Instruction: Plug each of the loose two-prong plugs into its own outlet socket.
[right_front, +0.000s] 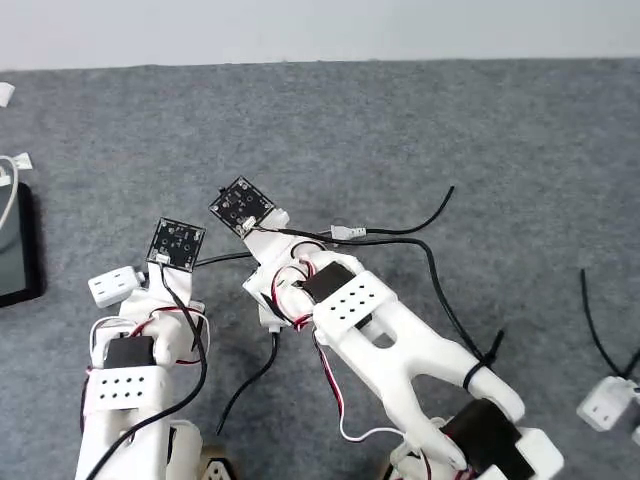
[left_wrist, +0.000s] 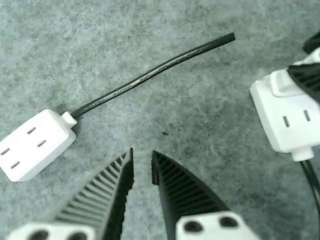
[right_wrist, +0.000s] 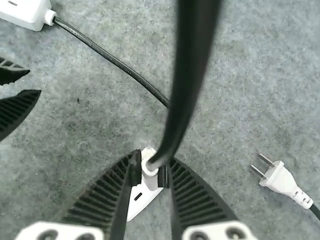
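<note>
My right gripper (right_wrist: 150, 167) is shut on a white plug that sits in a white outlet socket (right_wrist: 142, 192), low over the grey mat; its black cable (right_wrist: 187, 75) rises past the camera. A loose white two-prong plug (right_wrist: 277, 180) (right_front: 347, 233) lies on the mat a short way off. My left gripper (left_wrist: 142, 152) hangs beside it, fingers slightly open with nothing between them. A second white socket (left_wrist: 32, 145) (right_front: 117, 285) lies flat near the left gripper, with a black cord (left_wrist: 150, 75). The held plug (left_wrist: 287, 120) also appears in the left wrist view.
A third white socket (right_front: 607, 405) with a black cord (right_front: 590, 310) lies at the far right of the mat. A dark flat device (right_front: 15, 245) sits at the left edge. Black cables (right_front: 440, 300) run across the middle between the arms.
</note>
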